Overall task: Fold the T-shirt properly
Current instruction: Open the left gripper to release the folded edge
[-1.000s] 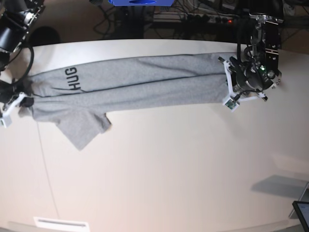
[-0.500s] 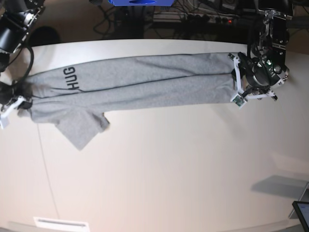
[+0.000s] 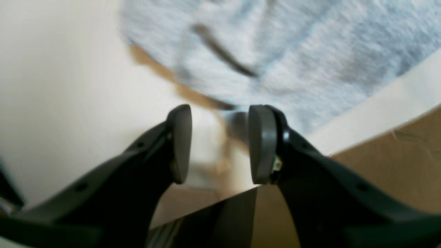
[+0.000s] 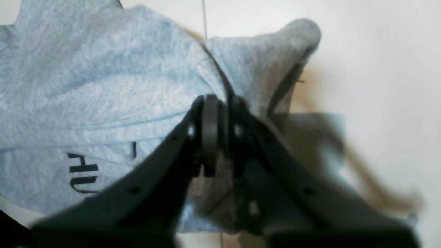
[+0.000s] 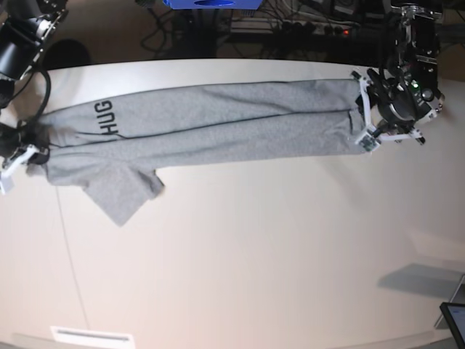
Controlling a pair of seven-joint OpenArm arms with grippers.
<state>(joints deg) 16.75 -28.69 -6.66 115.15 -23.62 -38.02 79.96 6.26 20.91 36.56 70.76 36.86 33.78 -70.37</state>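
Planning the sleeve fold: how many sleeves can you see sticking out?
1: a sleeve juts from the T-shirt near the right gripper. The other may be folded under.

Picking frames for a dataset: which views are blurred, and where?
Left wrist: T-shirt smeared, fingers sharp. Right wrist: lower right smeared, lettering readable. Base: sharp, table edge curved by the lens.
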